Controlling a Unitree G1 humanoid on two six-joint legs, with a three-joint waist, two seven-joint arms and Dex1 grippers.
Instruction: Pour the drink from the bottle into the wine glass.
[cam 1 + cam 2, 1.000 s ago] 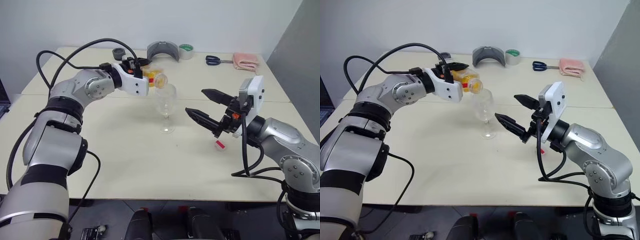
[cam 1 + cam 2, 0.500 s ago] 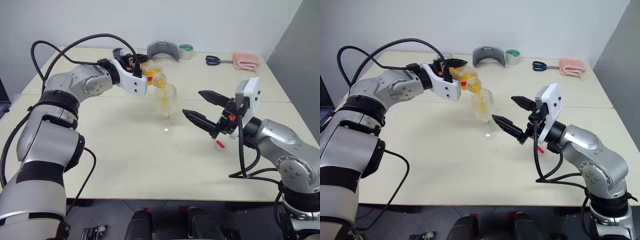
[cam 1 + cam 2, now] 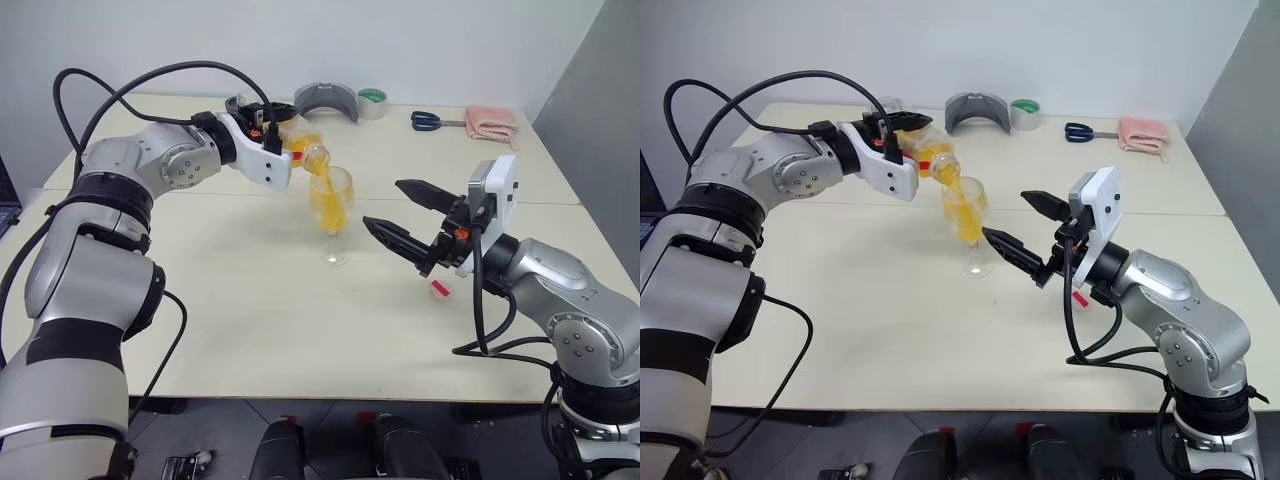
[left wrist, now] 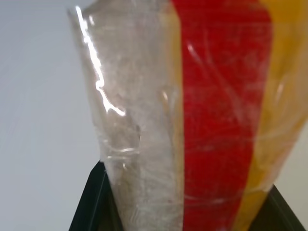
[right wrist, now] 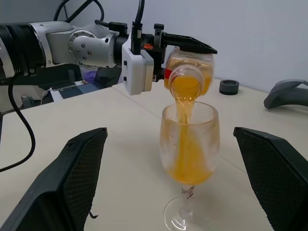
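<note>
L gripper (image 5: pixel 185 45) is clamped on the bottle (image 3: pixel 303 149), holding it tipped w/ the open mouth angled down over the rim of the wine glass (image 3: pixel 331 205). The drink (image 5: pixel 185 159) runs in an orange stream from the bottle mouth into the bowl; bowl looks roughly half full, some liquid remains in the bottle body. In the L wrist view the bottle's clear wall w/ its red-and-yellow label strip sits between 2 black fingers (image 4: pixel 91 204).

Glass stands upright on the cream table (image 3: pixel 260 320), foot flat, near the seam between the 2 tabletops, about mid-table.

R gripper (image 3: pixel 402 213) is spread wide, empty, fingers pointing toward the glass from the robot's R side; near it but apart, not touching. In the R wrist view both its fingers flank the glass w/ clear space either side.

A small red-and-white item (image 3: pixel 439 289), prob. the bottle cap, lies on the table below the R gripper.

Far edge of table: grey curved object (image 3: pixel 326 101), roll of tape w/ green core (image 3: pixel 372 101), scissors w/ dark blue handles (image 3: pixel 432 121), folded pink cloth (image 3: pixel 491 123), small dark round thing (image 5: pixel 229 86) behind the L arm.
</note>
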